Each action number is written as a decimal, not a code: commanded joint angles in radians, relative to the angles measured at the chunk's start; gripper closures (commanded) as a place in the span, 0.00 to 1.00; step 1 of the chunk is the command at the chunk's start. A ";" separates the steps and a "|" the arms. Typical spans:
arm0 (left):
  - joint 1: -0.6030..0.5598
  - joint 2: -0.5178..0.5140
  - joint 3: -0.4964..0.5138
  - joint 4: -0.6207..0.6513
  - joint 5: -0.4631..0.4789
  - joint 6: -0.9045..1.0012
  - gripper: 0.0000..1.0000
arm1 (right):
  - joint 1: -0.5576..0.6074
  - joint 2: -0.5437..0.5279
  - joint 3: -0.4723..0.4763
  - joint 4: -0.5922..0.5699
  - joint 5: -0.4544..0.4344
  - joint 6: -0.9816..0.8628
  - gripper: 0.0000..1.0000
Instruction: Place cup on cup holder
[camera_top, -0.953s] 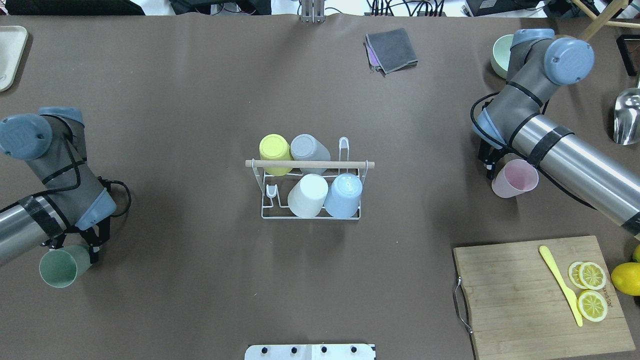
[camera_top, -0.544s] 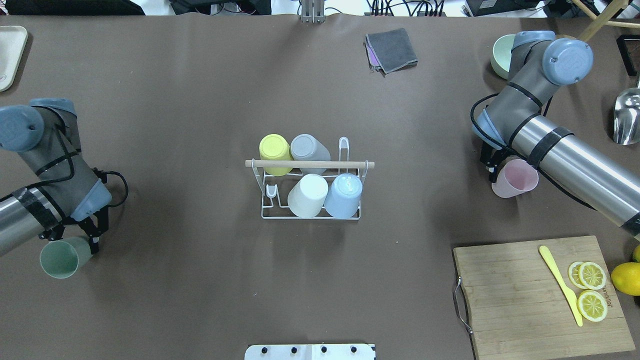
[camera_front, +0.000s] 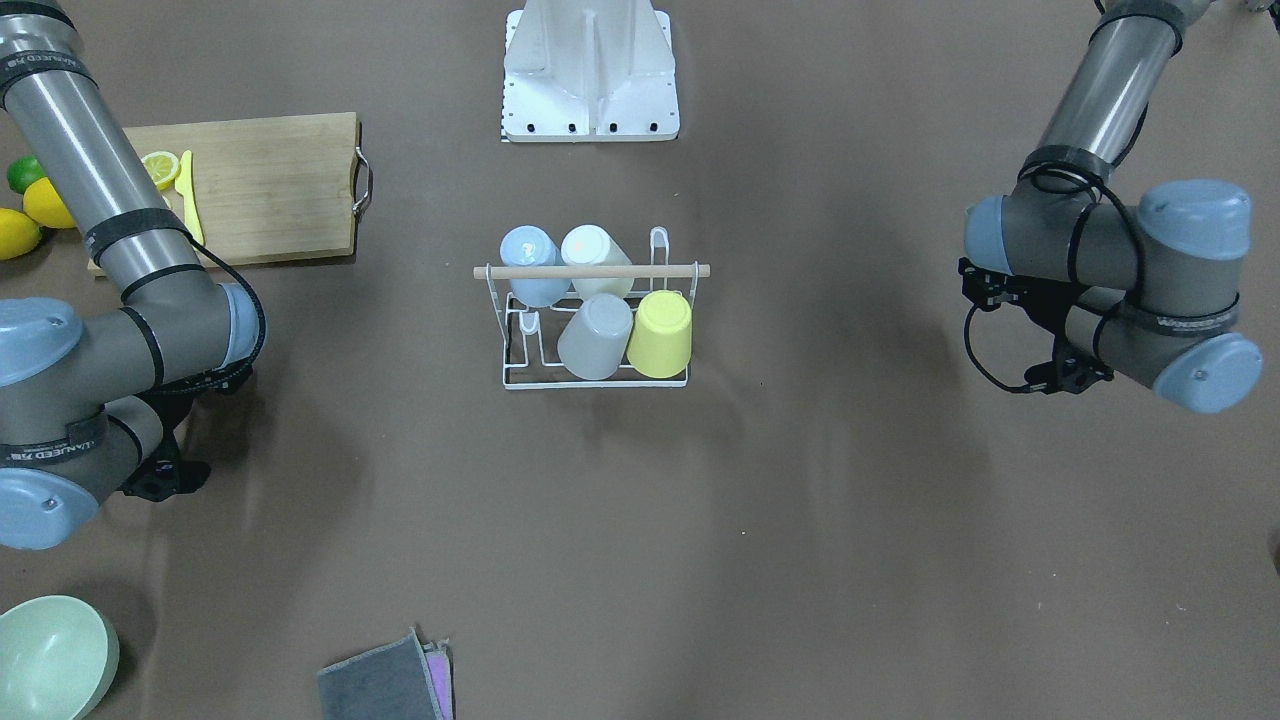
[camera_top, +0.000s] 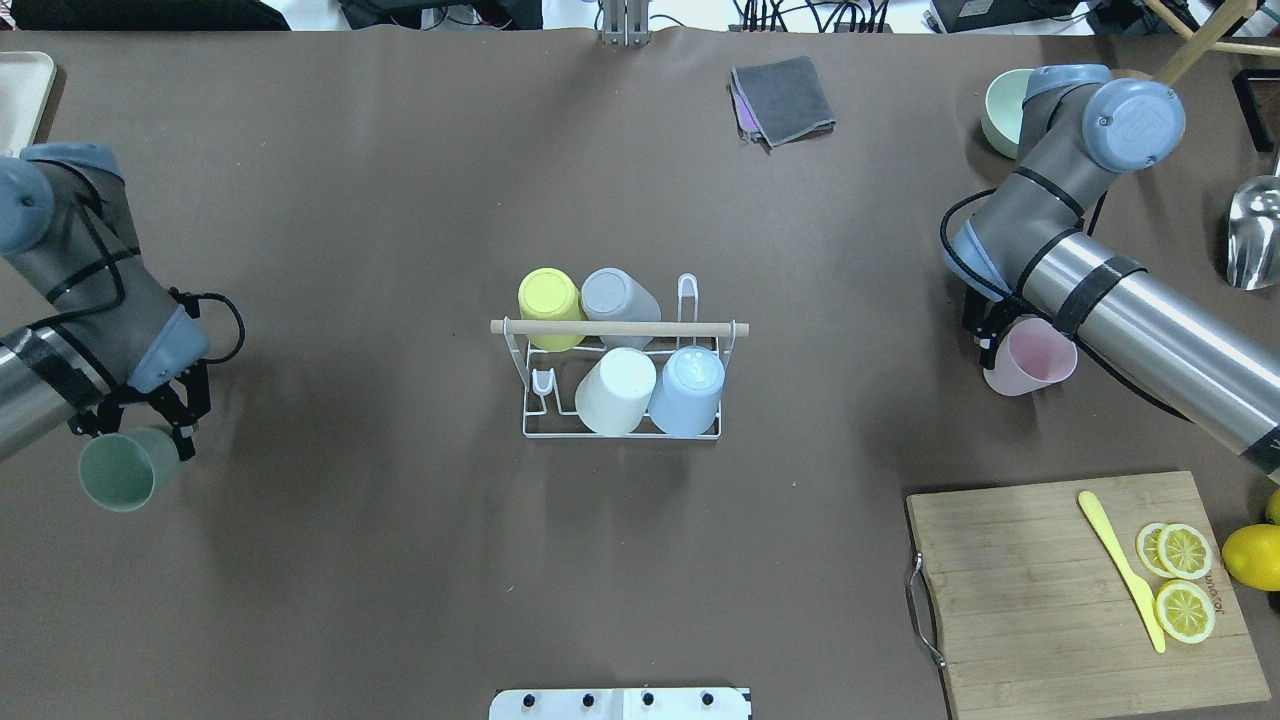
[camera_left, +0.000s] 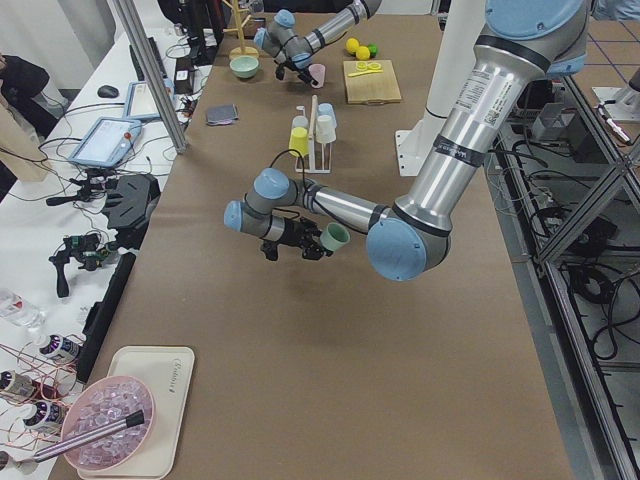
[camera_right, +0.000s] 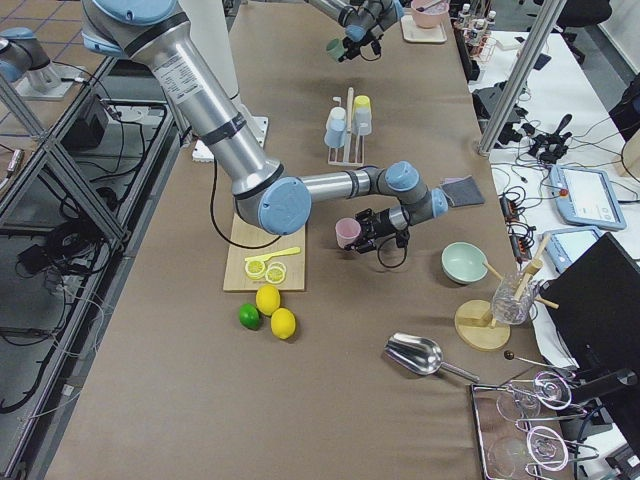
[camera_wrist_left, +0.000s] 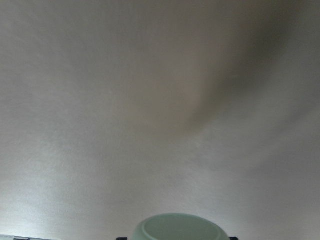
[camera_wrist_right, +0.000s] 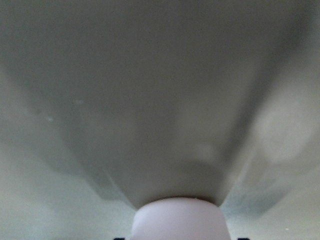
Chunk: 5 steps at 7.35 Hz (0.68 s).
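While the cup holder (camera_top: 543, 382) stands at the middle of the table, well apart from both arms, four cups sit upturned on its prongs: a yellow cup (camera_top: 549, 297) and a grey cup (camera_top: 612, 295) in the far row, a white cup (camera_top: 618, 385) and a pale blue cup (camera_top: 690, 385) in the near row, with the wooden rod (camera_top: 620, 328) running across above them. The near-left and far-right prongs stand bare. Far out at the left edge, the left gripper (camera_top: 135, 435) is clamped on a green cup (camera_top: 125, 468), which is held off the table with its mouth up. At the right, the right gripper (camera_top: 995, 340) is closing on a pink cup (camera_top: 1030, 357), also with its mouth up. A cutting board (camera_top: 1040, 580) lies near right.
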 joint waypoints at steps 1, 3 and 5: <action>-0.144 -0.056 -0.032 -0.002 -0.004 -0.001 1.00 | -0.005 0.000 -0.006 -0.002 -0.001 0.000 0.47; -0.239 -0.094 -0.043 -0.066 -0.048 -0.006 1.00 | -0.002 0.003 -0.001 -0.002 0.001 0.000 0.63; -0.302 -0.117 -0.043 -0.299 -0.070 -0.183 1.00 | 0.059 0.029 0.032 -0.003 0.001 -0.002 0.66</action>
